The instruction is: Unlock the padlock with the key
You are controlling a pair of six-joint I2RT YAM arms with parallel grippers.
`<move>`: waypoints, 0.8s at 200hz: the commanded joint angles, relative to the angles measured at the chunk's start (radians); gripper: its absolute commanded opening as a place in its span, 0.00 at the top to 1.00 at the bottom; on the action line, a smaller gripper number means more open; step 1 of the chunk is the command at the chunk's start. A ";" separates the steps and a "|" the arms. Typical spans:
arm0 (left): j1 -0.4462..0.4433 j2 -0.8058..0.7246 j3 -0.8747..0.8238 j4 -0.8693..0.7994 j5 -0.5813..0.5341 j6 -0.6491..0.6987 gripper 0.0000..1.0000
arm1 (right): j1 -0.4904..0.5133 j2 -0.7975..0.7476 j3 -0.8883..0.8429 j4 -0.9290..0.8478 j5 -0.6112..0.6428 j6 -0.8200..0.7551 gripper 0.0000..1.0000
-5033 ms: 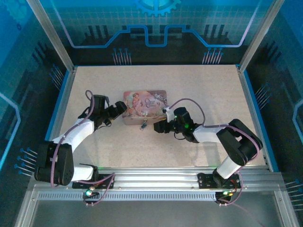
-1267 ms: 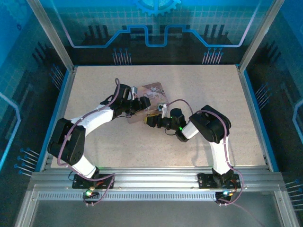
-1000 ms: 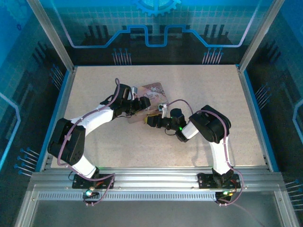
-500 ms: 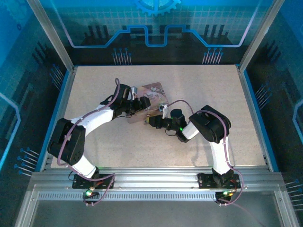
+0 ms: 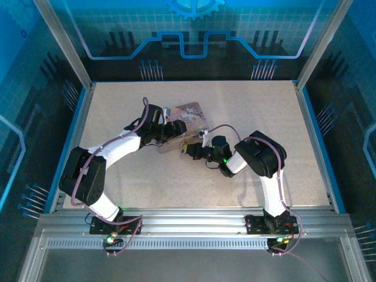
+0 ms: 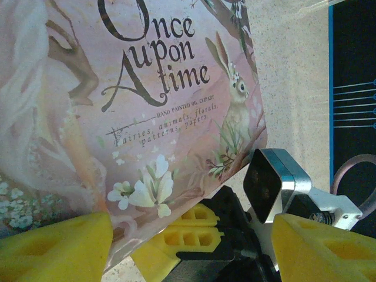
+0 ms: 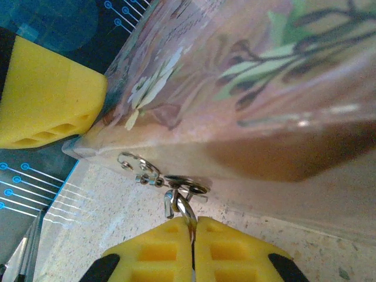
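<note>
I am pressing my right claw (image 7: 192,228) fully together. Its ribbed yellow pads (image 7: 153,252) are pinching the padlock (image 7: 187,216), and its curved end is poking out above the pads. Just above it, a cluster of tiny silvery rings and links (image 7: 155,176) is dangling against the glossy front wall of the tin (image 7: 264,88), close to one corner.

My left claw (image 5: 171,131) is standing spread wide at the tin's left side. One blocky yellow pad (image 6: 53,247) is overlapping the lid's edge and the other is sitting clear of it. The rectangular lid is showing pale pink artwork: a rabbit, white flowers and curly lettering. The tin is sitting at an angle to the edges of the speckled beige table (image 5: 252,111).
</note>
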 commanded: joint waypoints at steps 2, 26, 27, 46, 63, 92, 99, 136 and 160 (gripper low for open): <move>-0.010 0.004 -0.036 -0.028 -0.002 0.000 0.27 | -0.007 0.014 -0.021 0.019 -0.010 0.033 0.94; -0.012 -0.005 -0.057 -0.026 0.002 -0.003 0.27 | -0.013 0.012 -0.030 0.046 -0.007 0.054 0.94; -0.012 -0.005 -0.057 -0.026 0.002 -0.003 0.27 | -0.014 0.012 -0.031 0.047 -0.007 0.055 0.94; -0.014 -0.020 -0.087 -0.020 0.004 -0.011 0.27 | -0.018 0.004 -0.037 0.059 -0.001 0.070 0.95; -0.020 -0.036 -0.118 -0.008 0.005 -0.025 0.27 | -0.021 -0.010 -0.048 0.065 0.012 0.081 0.95; -0.040 -0.063 -0.169 0.030 0.011 -0.065 0.27 | -0.025 -0.029 -0.070 0.084 0.042 0.119 0.95; -0.048 -0.068 -0.177 0.035 0.011 -0.074 0.27 | -0.025 -0.033 -0.076 0.091 0.050 0.134 0.94; -0.082 -0.097 -0.216 0.065 -0.001 -0.116 0.27 | -0.025 -0.043 -0.091 0.126 0.073 0.213 0.95; -0.100 -0.115 -0.229 0.067 -0.011 -0.128 0.27 | -0.025 -0.055 -0.099 0.130 0.095 0.251 0.94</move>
